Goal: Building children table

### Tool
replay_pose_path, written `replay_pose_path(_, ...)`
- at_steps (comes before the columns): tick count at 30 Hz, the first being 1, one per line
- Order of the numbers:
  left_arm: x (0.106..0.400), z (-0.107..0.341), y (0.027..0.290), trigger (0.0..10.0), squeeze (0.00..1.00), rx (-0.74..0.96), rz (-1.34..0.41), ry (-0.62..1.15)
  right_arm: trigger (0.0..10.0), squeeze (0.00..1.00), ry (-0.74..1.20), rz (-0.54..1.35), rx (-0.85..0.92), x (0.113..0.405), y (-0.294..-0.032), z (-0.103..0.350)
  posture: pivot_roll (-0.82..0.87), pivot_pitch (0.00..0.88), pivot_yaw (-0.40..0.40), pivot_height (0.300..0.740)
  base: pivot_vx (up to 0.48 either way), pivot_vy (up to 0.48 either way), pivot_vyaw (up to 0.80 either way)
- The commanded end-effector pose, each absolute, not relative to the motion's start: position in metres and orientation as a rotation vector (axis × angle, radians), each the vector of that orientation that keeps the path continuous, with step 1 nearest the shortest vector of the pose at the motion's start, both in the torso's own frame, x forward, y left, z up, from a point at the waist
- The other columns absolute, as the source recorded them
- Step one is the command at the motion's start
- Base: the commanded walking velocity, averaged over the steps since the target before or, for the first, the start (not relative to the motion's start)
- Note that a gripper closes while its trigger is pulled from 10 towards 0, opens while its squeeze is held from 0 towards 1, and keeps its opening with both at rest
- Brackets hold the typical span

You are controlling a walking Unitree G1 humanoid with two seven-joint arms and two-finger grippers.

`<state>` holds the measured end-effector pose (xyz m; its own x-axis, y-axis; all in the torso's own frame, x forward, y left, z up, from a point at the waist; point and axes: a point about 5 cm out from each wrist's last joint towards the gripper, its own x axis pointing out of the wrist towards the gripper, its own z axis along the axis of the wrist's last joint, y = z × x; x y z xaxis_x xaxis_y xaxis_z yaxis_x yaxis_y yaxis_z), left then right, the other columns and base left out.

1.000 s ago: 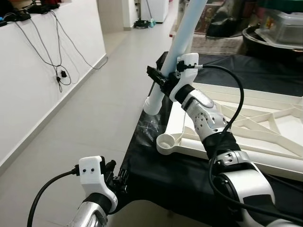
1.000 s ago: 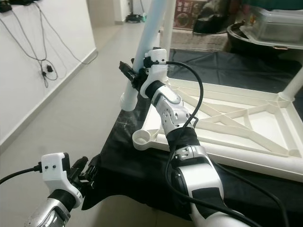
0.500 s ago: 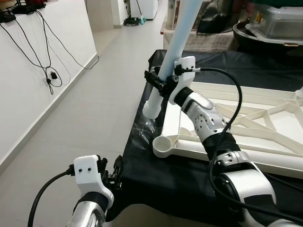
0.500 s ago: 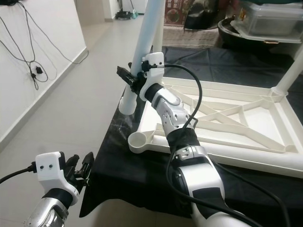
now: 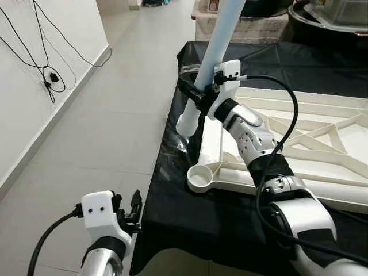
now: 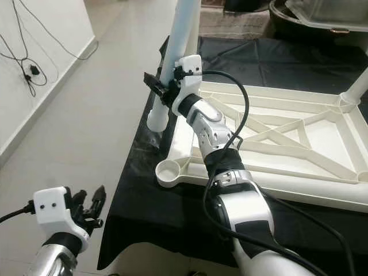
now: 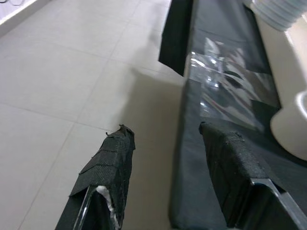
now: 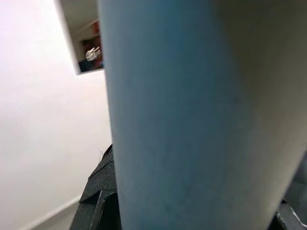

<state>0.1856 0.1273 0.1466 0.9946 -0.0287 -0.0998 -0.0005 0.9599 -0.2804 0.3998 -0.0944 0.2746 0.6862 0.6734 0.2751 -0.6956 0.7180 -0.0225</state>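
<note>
Table leg [image 5: 214,60] held tilted by right gripper [image 5: 195,95] beside tabletop [image 5: 322,150].

The table leg [image 5: 217,57] looks like smooth, pale matt plastic — the same as the ribbed white table top [image 5: 322,155]. A black cloth [image 5: 190,213] with a slight sheen covers the bench, with crinkled clear film [image 7: 225,86] glinting on it. The left gripper's fingers [image 7: 108,170] wear rough black woven pads. The floor [image 5: 98,132] is glossy tile.

A home hallway: pale tiled floor [image 5: 103,132], white wall [image 5: 34,115] with dangling cables [image 5: 40,63].
</note>
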Motion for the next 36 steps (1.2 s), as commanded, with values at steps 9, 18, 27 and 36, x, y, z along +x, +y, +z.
replay_pose_path(9,0.174,0.152,0.125,10.0,0.0,-0.26,-0.032,0.104,10.0,0.0,-0.255,1.189,-0.036,0.389,-0.119,0.3,0.05,0.267,-0.044,0.74,0.0,0.0,0.0)
replay_pose_path(18,0.166,0.153,0.123,10.0,0.0,-0.267,-0.051,0.108,10.0,0.0,-0.172,1.507,-0.162,0.375,-0.119,0.286,0.06,0.284,-0.046,0.74,0.0,0.0,0.0)
replay_pose_path(27,0.148,0.151,0.119,10.0,0.0,-0.27,-0.134,0.16,10.0,0.0,-0.137,1.68,-0.218,0.363,-0.114,0.279,0.1,0.302,-0.034,0.74,0.0,0.0,0.0)
replay_pose_path(36,0.147,0.151,0.122,10.0,0.0,-0.259,-0.113,0.159,10.0,0.0,-0.153,1.554,-0.195,0.374,-0.119,0.281,0.1,0.292,-0.027,0.74,0.0,0.0,0.0)
